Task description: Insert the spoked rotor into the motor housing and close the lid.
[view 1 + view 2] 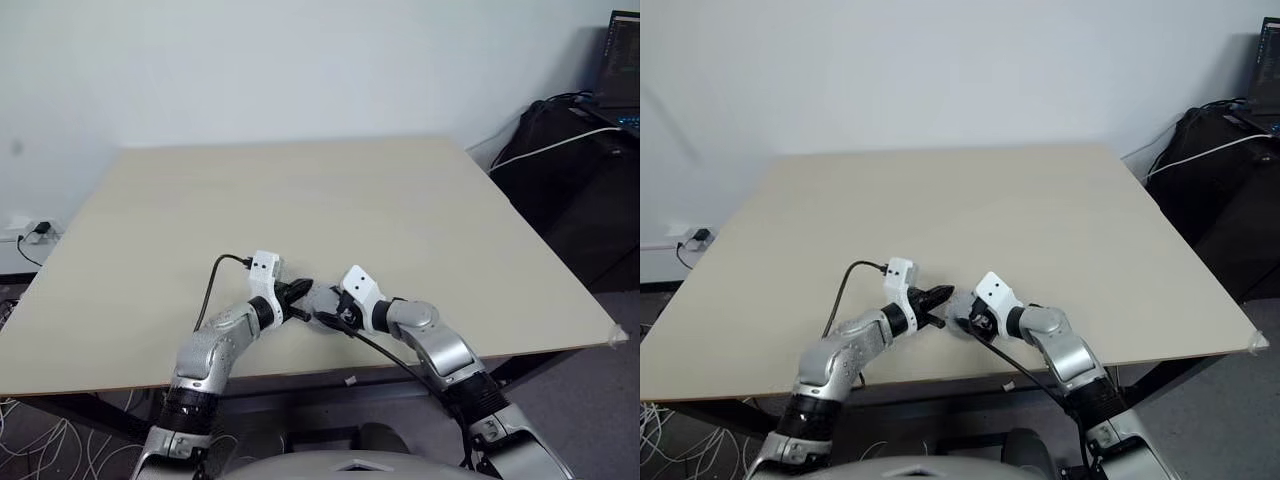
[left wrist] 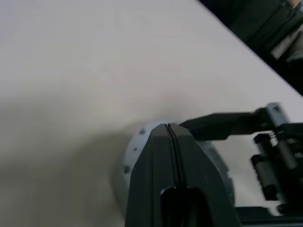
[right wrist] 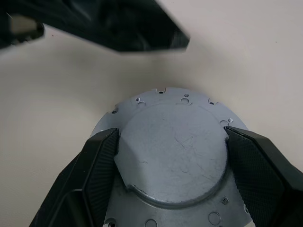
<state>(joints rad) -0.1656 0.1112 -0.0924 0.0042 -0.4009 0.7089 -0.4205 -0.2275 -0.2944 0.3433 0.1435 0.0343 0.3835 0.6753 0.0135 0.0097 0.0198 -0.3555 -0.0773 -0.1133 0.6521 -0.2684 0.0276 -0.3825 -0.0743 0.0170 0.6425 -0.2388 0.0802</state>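
A round silver-grey metal disc, the lid (image 3: 175, 151), is held tilted near the table's front edge with a plain raised centre facing my right wrist camera. My right gripper (image 3: 171, 134) is shut on it, one black finger pressed to each side of the raised centre. My left gripper (image 2: 168, 127) is shut with nothing in it, its tips just beside and above the lid's rim (image 2: 135, 151), opposite the right gripper (image 1: 325, 315). Whether the left tips touch the lid I cannot tell. The spoked rotor and the motor housing's windings are hidden.
The pale wooden table (image 1: 330, 200) stretches bare ahead and to both sides. Its front edge (image 1: 300, 375) runs close behind both wrists. Black bags and a laptop (image 1: 620, 70) stand off the table's right side. Cables and a socket (image 1: 35, 232) lie at the left.
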